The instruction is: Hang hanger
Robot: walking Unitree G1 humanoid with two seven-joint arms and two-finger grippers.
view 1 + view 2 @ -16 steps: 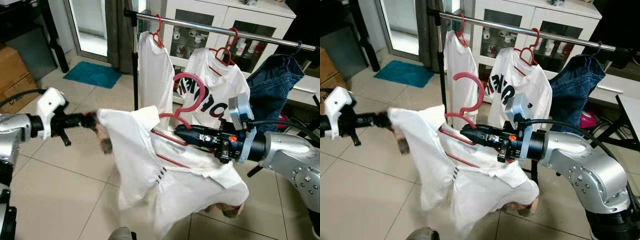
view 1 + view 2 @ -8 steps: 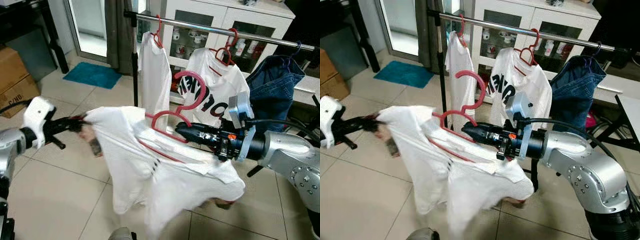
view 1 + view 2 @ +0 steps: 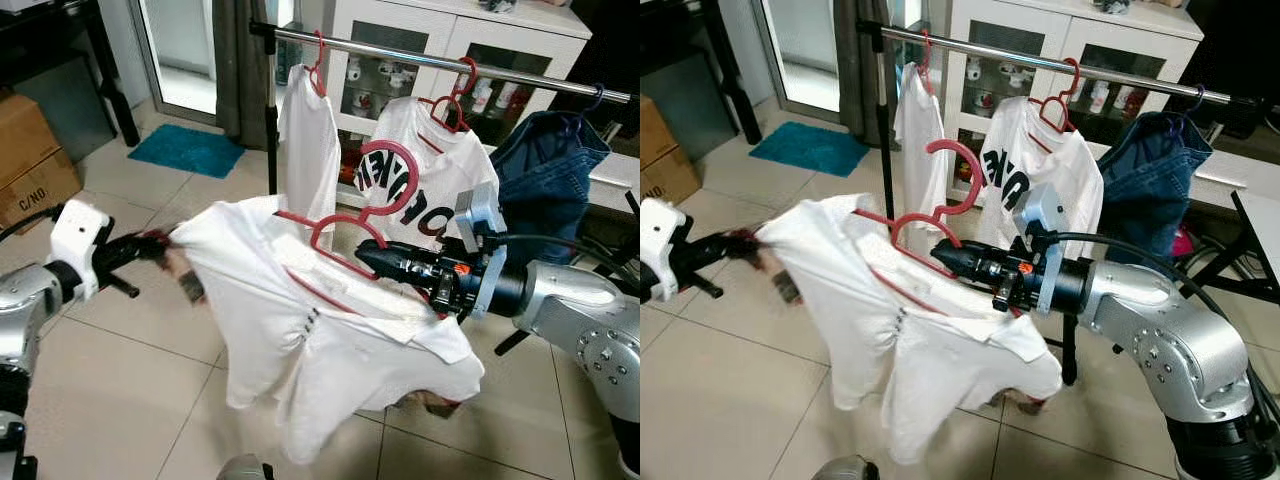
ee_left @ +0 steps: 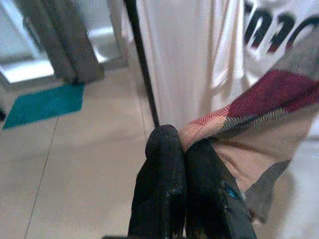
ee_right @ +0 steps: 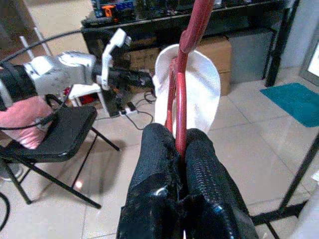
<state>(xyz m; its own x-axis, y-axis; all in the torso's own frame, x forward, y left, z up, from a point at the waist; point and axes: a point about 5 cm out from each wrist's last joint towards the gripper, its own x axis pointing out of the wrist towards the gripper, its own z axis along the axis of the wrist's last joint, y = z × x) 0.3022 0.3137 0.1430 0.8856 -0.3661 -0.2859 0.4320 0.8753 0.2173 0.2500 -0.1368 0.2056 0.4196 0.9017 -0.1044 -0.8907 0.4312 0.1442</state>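
Now, at far left I see my left gripper [image 4: 180, 149] pinched tight on the sleeve edge of the white shirt [image 3: 300, 330]. That shirt drapes the red hanger [image 3: 352, 215], whose bar sits clamped between my right gripper's [image 5: 178, 144] fingers, near the rail [image 3: 420, 57]. Beyond hang two white shirts and one denim garment [image 3: 545, 160].

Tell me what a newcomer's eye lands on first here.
First, the white shirt draped on a red hanger, stretched in mid-air between both arms in front of the clothes rail. The right hand is shut on the hanger, while the left hand pinches the shirt's edge. On the rail hang two more white shirts and a denim garment.
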